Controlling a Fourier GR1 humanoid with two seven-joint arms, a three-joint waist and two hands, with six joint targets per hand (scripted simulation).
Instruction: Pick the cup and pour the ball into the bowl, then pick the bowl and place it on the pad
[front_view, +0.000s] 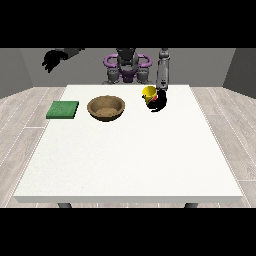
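Observation:
A yellow cup (148, 92) stands on the white table (130, 150) at the back right of middle. The hand at the view's right (160, 102) is right against the cup, its black fingers curled round the cup's near side. A little red shows between the hand and the cup; the ball itself is not plainly visible. The brown bowl (106, 108) sits left of the cup, upright, with nothing seen in it. A green pad (63, 110) lies flat further left. The hand at the view's left (51, 60) is raised high above and beyond the table's left side, holding nothing.
The robot's torso (127, 65) stands behind the table's far edge. The table's near half holds no objects. Grey wood floor surrounds the table.

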